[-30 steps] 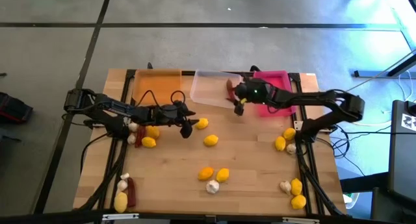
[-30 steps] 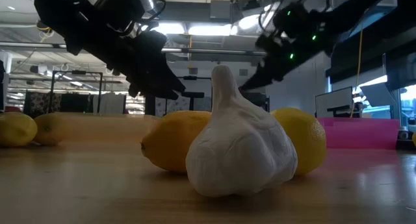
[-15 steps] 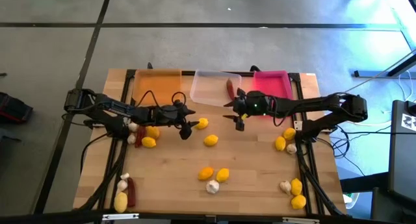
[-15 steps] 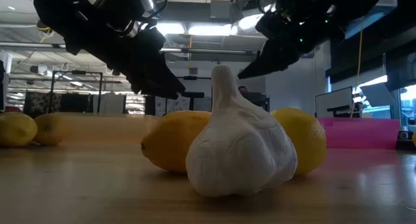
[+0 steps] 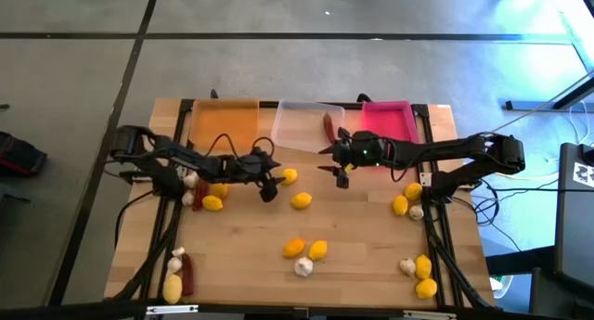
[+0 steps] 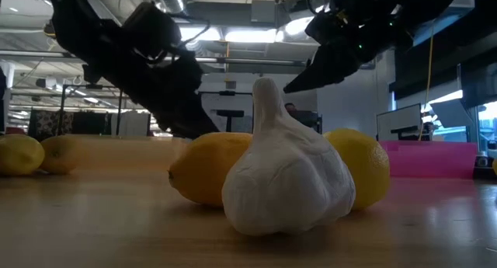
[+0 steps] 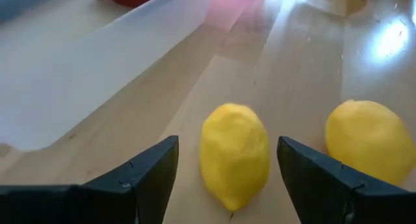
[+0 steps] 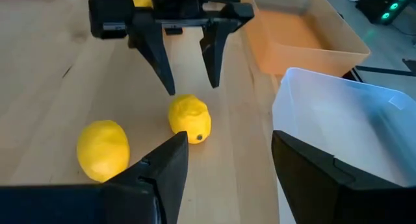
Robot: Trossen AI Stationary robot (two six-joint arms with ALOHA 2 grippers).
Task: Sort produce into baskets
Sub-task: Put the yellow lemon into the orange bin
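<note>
Three baskets stand along the far edge: orange [image 5: 223, 125], clear [image 5: 304, 125] and pink [image 5: 388, 123]. A dark red chili [image 5: 328, 125] lies in the clear one. My left gripper [image 5: 270, 185] is low over the table and open. Its fingers point toward a yellow lemon [image 7: 234, 152], which rests on the wood without being touched; the right wrist view shows that lemon [image 8: 190, 118] just ahead of the fingertips. A second lemon [image 5: 301, 200] lies nearby. My right gripper [image 5: 336, 170] hovers open above the table, near the clear basket's near edge, with nothing between its fingers.
More lemons and garlic bulbs lie scattered: by the left arm [image 5: 212, 196], at the right edge [image 5: 406, 201], near the middle [image 5: 306, 255], and at the near corners [image 5: 176, 275] [image 5: 422, 274]. A garlic bulb [image 6: 287, 175] fills the low view's foreground.
My left gripper has sunk toward the table, bringing its fingers down toward the lemon. My right gripper swung from over the clear basket toward the table's near side, then kept still. No produce has moved.
</note>
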